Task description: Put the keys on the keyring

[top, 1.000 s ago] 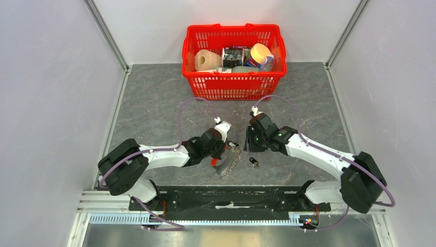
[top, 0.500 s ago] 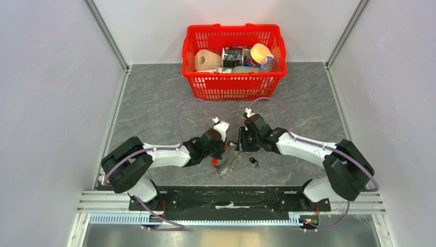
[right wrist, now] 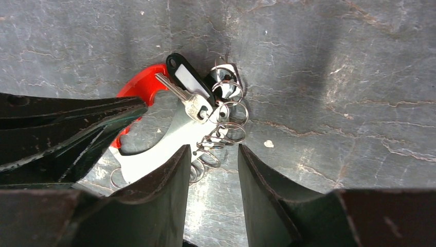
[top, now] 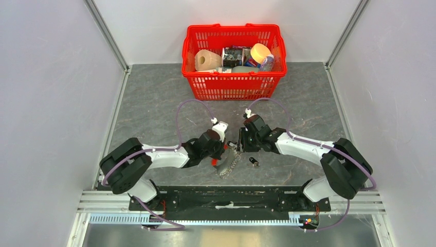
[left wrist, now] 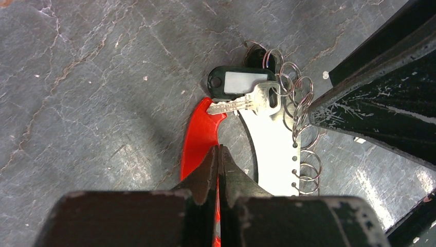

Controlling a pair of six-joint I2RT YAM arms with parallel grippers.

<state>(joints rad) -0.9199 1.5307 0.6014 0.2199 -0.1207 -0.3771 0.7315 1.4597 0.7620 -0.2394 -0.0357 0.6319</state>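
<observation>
Left gripper [left wrist: 218,154]: 2 fingers clenched on the flat red curved strap of the keyring [left wrist: 198,134], with silvery rings and white-labelled tag. Right gripper [right wrist: 212,154]: fingers parted, rings seen between them. Tiny black-headed keys [top: 253,162]: laid on grey stone-patterned table [top: 154,103], just right of the keyring.

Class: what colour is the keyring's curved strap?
The strap is bright red, clearest in the left wrist view.
</observation>
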